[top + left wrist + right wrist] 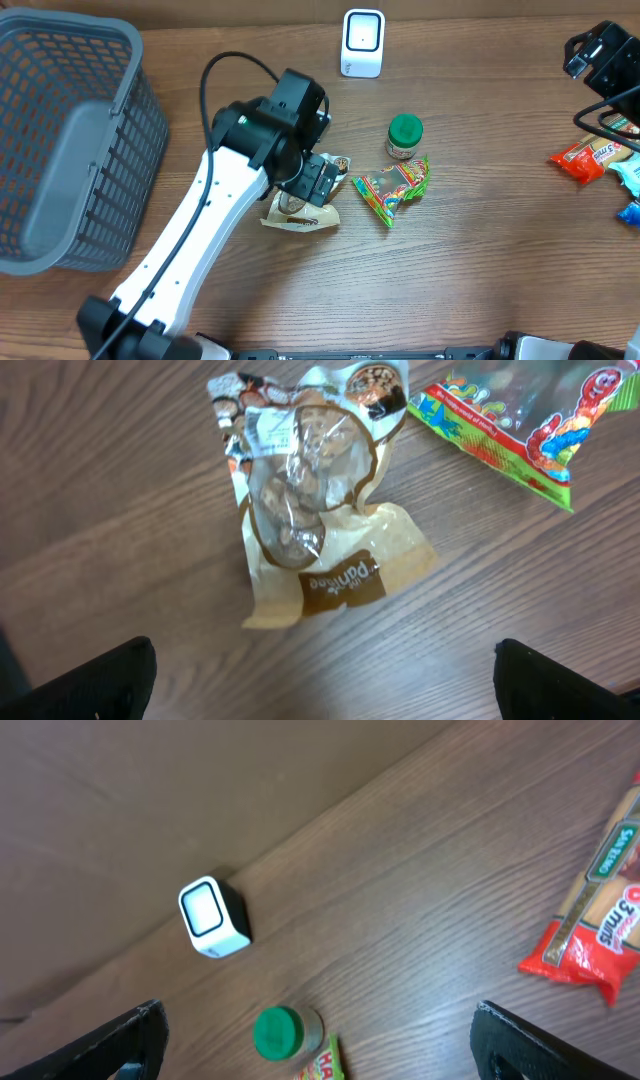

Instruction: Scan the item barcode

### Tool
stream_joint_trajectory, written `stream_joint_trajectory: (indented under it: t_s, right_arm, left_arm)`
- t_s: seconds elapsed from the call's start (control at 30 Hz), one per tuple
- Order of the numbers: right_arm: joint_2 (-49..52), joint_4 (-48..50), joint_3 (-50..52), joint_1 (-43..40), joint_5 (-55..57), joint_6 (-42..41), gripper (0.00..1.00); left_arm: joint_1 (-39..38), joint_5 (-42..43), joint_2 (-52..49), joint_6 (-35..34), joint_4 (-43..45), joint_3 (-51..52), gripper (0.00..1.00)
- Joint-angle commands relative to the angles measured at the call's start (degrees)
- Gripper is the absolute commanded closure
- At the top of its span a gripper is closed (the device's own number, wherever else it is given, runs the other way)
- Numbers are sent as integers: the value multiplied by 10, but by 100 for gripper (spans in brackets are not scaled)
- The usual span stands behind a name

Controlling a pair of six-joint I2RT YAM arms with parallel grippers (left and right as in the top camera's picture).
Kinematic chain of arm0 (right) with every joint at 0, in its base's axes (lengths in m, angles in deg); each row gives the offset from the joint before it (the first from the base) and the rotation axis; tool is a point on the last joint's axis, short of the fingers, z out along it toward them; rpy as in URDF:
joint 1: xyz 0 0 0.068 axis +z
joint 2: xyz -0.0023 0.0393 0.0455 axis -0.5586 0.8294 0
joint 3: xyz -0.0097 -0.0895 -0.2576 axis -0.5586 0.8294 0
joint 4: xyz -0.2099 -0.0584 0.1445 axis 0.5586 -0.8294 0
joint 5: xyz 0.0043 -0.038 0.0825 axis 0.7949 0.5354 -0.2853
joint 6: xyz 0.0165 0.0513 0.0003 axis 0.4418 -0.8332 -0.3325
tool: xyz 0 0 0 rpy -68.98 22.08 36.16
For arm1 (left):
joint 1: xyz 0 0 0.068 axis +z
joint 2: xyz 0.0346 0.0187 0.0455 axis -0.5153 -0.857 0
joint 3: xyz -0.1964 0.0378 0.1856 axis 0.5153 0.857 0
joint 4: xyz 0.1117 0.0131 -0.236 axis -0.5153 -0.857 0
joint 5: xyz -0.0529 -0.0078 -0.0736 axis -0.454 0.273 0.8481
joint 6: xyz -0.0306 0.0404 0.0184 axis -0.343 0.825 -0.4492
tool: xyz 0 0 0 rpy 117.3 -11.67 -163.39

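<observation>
The job has hardly begun. The left claw [325, 682] hangs over a tan snack bag [310, 530] with its jaws wide open, and it holds nothing. The bag lies flat on the bench [480, 270], just beside a bright candy bag [392, 187] and near a little jar with a green lid [404, 135]. I think the tan bag is the one to scan, since the claw is right above it. The white scanner [362, 43] stands at the far edge of the bench, well apart from the bag. The right claw [318, 1040] is wide open too and empty, off at the right near a red snack pack [590, 157]. A grey basket [60, 150] sits at the left. Nothing is lifted or scanned yet. What is left, I think: grab the bag, lift it, find its barcode, and show it to the scanner.
</observation>
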Motion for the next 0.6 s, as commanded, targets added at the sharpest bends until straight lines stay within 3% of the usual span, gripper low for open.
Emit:
stream_joint_trajectory:
  t_s: [0.0,0.27,0.57]
  right_arm:
    - [-11,0,-2,17,0,12,4]
    - [-11,20,26,45,-1,16,4]
    - [-11,29,37,45,-30,16,4]
  left_arm:
    - [0,-5,32,-64,-1,52,0]
    - [-1,42,97,-85,70,194,0]
    - [-1,30,83,-43,148,224,0]
